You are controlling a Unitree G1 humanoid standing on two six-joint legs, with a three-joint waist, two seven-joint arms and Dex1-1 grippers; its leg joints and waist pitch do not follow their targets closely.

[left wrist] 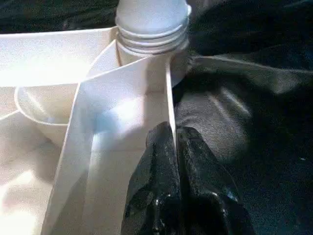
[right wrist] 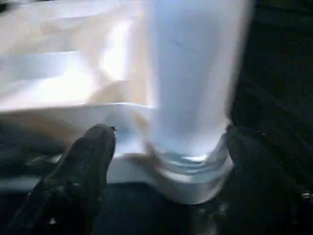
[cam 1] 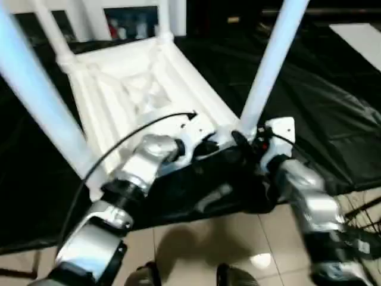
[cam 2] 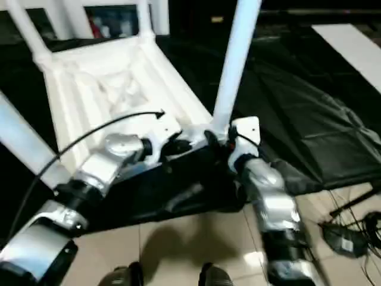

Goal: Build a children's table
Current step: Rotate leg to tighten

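A: The white table top (cam 1: 143, 89) is seen lying upside down on a black cloth (cam 1: 309, 89), ribs upward, with legs already standing in its corners. The near right leg (cam 1: 271, 65) is shown rising from its corner socket (left wrist: 151, 36), close to the robot's two arms.

B: How are the tools set?

A: The right tool (right wrist: 164, 147) is held apart, its two black fingers (right wrist: 80, 171) placed on either side of the leg's base, just beside it; whether the plastic is touched cannot be told. The left tool (left wrist: 175, 142) is closed, fingers together, with the thin edge of a rib apparently caught between their tips, just beside the same socket.

B: What is asked of this step?

A: The leg probably has to be seated fully, so it should be gripped squarely and low, and kept upright while it is pressed or turned home. The top should be steadied by the left tool, since the cloth may let it slide. A slanted push would likely jam the collar.
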